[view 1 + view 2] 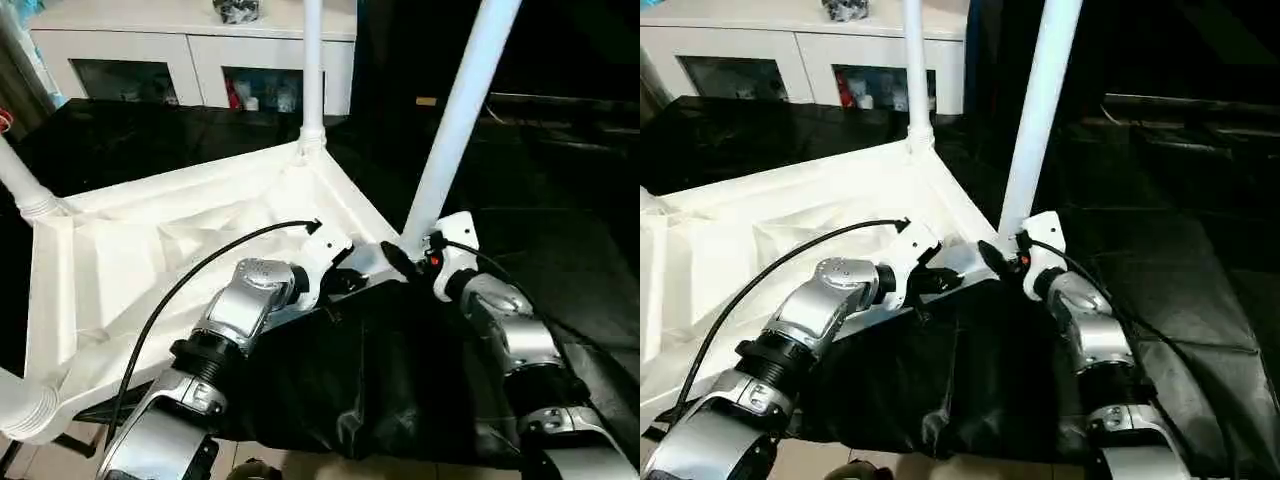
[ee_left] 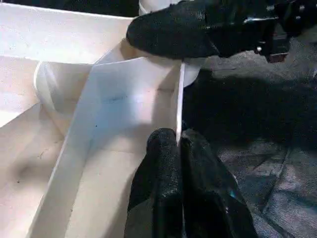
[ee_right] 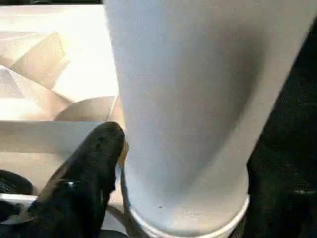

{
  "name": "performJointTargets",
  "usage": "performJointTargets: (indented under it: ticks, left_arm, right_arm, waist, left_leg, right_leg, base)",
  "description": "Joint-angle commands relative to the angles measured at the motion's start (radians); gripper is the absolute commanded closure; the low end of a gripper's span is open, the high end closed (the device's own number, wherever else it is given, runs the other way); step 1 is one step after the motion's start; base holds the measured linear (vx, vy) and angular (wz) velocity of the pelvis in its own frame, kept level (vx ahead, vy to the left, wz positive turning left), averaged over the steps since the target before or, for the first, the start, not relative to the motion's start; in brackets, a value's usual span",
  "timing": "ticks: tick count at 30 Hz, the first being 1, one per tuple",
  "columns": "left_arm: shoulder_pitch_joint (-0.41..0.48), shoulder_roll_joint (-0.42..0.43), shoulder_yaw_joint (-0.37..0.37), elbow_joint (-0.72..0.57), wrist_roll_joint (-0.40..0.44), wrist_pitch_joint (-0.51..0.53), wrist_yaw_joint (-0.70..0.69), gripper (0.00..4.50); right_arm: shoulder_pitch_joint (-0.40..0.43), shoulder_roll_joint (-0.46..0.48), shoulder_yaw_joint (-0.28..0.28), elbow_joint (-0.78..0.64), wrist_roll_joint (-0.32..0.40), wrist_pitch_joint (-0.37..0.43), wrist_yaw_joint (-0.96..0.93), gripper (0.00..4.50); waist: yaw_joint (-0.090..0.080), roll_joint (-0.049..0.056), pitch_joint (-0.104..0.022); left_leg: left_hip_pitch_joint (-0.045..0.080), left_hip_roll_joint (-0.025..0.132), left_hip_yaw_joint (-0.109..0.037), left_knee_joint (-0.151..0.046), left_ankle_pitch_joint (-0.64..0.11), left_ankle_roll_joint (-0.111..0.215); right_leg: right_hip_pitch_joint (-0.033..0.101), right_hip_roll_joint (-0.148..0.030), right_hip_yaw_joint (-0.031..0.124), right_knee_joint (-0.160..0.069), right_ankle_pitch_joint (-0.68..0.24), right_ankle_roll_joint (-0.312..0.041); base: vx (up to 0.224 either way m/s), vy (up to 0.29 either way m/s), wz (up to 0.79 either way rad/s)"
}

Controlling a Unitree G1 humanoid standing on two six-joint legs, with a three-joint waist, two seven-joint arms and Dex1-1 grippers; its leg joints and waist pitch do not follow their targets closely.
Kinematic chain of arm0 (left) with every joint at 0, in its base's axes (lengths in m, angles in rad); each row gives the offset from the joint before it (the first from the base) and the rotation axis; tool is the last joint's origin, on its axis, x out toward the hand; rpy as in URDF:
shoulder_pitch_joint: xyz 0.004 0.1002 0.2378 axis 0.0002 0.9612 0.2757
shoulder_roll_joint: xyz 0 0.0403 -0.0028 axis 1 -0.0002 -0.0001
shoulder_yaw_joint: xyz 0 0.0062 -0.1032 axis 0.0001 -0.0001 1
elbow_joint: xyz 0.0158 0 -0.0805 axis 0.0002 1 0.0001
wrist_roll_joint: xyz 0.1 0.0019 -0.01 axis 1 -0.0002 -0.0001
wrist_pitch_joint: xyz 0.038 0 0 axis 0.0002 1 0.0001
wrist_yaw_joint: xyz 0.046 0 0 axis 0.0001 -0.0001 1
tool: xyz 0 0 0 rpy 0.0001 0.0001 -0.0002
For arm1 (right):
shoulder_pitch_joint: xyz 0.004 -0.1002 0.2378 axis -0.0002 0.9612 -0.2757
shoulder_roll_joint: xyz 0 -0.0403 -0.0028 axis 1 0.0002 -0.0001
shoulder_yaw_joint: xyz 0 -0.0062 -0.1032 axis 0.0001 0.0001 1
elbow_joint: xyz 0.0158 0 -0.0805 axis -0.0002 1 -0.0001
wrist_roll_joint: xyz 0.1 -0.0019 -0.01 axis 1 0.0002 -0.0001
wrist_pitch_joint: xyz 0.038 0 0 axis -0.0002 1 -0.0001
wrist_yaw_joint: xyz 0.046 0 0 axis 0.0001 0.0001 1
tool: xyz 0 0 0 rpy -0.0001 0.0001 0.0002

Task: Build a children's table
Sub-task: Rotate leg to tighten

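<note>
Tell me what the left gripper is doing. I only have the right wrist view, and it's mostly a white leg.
Observer: The left gripper is shut on the thin raised rim of the tabletop, close to the corner where that near leg stands.
Operator: Is the top right way up?
Observer: No, it lies underside up, on a black cover.
Operator: Any other leg fitted?
Observer: Yes, a far leg stands upright in the far corner socket.
</note>
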Motion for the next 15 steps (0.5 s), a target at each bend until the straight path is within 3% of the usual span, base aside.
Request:
performJointTargets:
  ticks: [1, 7, 10, 12, 15]
  left_arm:
    - [0.005, -0.021, 0.020, -0.047, -0.040, -0.048, 0.018, 4.50]
    - [0.069, 0.027, 0.029, -0.107, -0.064, -0.059, -0.034, 4.50]
    - [0.101, 0.052, 0.009, -0.143, -0.064, -0.068, -0.079, 4.50]
    - [0.114, 0.062, 0.000, -0.158, -0.065, -0.071, -0.099, 4.50]
    - [0.136, 0.090, -0.028, -0.184, -0.059, -0.080, -0.152, 4.50]
  right_arm:
    - [0.031, 0.035, 0.066, -0.016, 0.004, 0.001, 0.063, 0.63]
    - [0.139, -0.030, 0.091, -0.136, 0.029, -0.036, 0.213, 0.18]
    - [0.169, -0.059, 0.107, -0.150, 0.024, -0.061, 0.260, 0.06]
    - [0.180, -0.071, 0.116, -0.153, 0.019, -0.071, 0.279, 0.06]
    - [0.197, -0.089, 0.126, -0.174, 0.020, -0.076, 0.326, 0.06]
  waist:
    - [-0.003, -0.009, -0.065]
    - [-0.004, -0.010, -0.066]
    - [-0.013, -0.016, -0.061]
    - [-0.016, -0.015, -0.057]
    - [-0.018, -0.014, -0.056]
  left_leg:
    - [0.026, 0.060, -0.034, -0.071, -0.171, 0.065]
    - [0.023, 0.060, -0.035, -0.071, -0.177, 0.074]
    - [0.023, 0.059, -0.035, -0.076, -0.211, 0.073]
    - [0.023, 0.061, -0.037, -0.079, -0.242, 0.062]
    - [0.025, 0.061, -0.037, -0.082, -0.252, 0.051]
  right_leg:
    - [0.043, -0.062, 0.032, -0.068, -0.086, -0.248]
    - [0.046, -0.063, 0.033, -0.069, -0.098, -0.232]
    - [0.042, -0.063, 0.033, -0.079, -0.177, -0.222]
    - [0.040, -0.065, 0.035, -0.086, -0.261, -0.204]
    - [0.036, -0.064, 0.036, -0.089, -0.293, -0.190]
  base:
    - [0.000, 0.000, 0.00]
    - [0.000, 0.000, 0.00]
    - [0.000, 0.000, 0.00]
    - [0.000, 0.000, 0.00]
    - [0.000, 0.000, 0.00]
